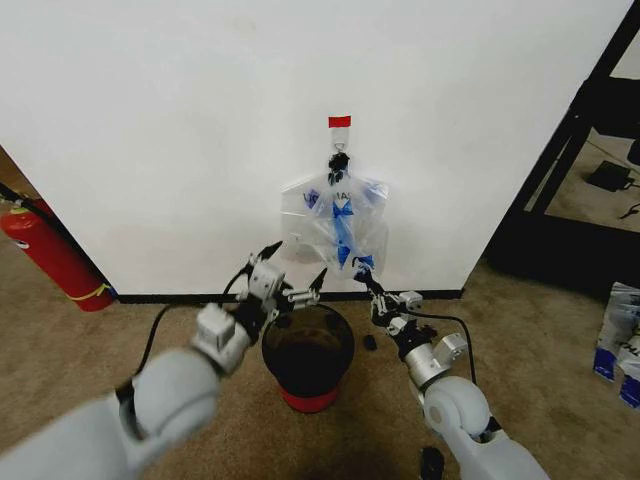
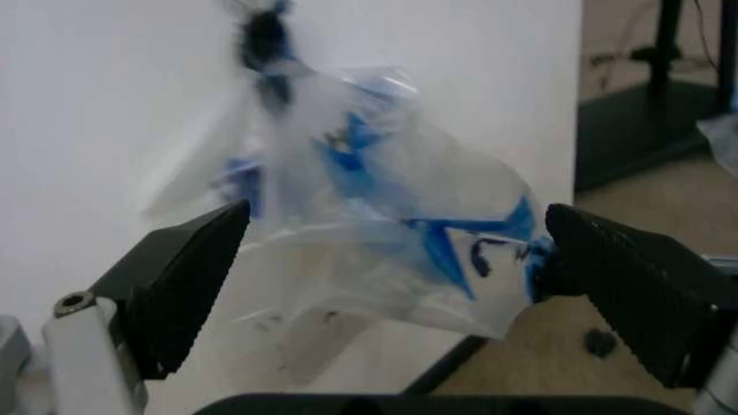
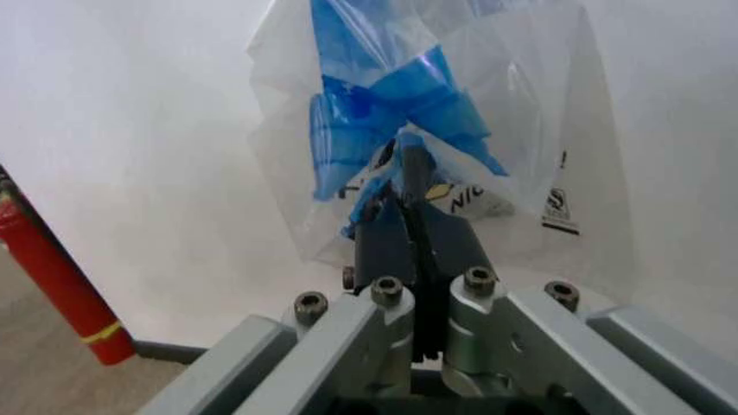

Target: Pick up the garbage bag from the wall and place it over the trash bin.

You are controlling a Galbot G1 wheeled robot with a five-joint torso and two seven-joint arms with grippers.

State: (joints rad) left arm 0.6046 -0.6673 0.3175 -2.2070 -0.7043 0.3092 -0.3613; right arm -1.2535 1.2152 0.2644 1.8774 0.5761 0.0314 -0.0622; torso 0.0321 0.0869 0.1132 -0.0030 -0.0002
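— Fingers first: how do they stand?

— Mine on the right gripper (image 3: 406, 186) are pressed together on the lower edge of the garbage bag (image 1: 338, 222), pinching a fold of plastic by its blue tape. The left gripper (image 1: 296, 268) has its fingers (image 2: 173, 294) spread wide, with the bag's bottom hanging between them and nothing clamped.

— Start with the big things. Why is the bag up there?

— It hangs flat against the wall (image 1: 180, 130) from a black hook (image 1: 340, 158) under a red tape strip (image 1: 339, 121), so its mouth is bunched at the top and its body dangles free. That loose lower part is the only part I can reach from here.

— And the trash bin?

— I see the trash bin (image 1: 307, 358) on the carpet directly beneath the bag, between my two arms, mouth up. I judge it was set there so the bag can come straight down over it.

— Why one gripper closed and one wide?

— I think the right anchors the film while the left lines up for the opposite edge.
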